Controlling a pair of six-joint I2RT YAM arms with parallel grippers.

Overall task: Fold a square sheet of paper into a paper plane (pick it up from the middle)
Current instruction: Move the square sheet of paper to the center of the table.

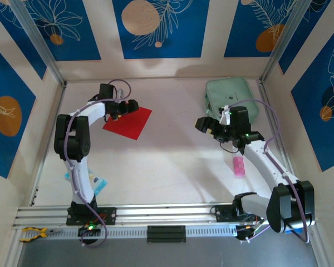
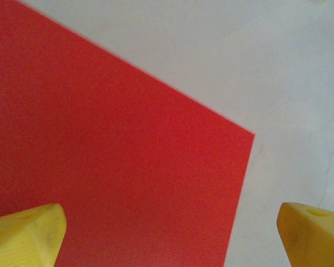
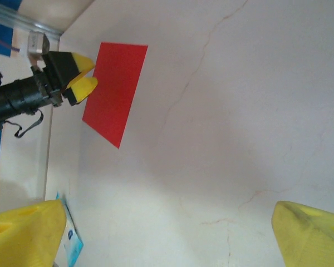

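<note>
Lying flat, the square sheet of paper [image 1: 131, 123] has bare table [image 1: 178, 158] rightward.

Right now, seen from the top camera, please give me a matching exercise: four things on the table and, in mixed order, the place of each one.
Things:
1 square sheet of paper
2 mint-green pouch
3 pink item
4 blue-and-white packet

Places:
A near right
B far left
C near left
D far right

Pairs: 1-B; 2-D; 3-A; 4-C
</note>
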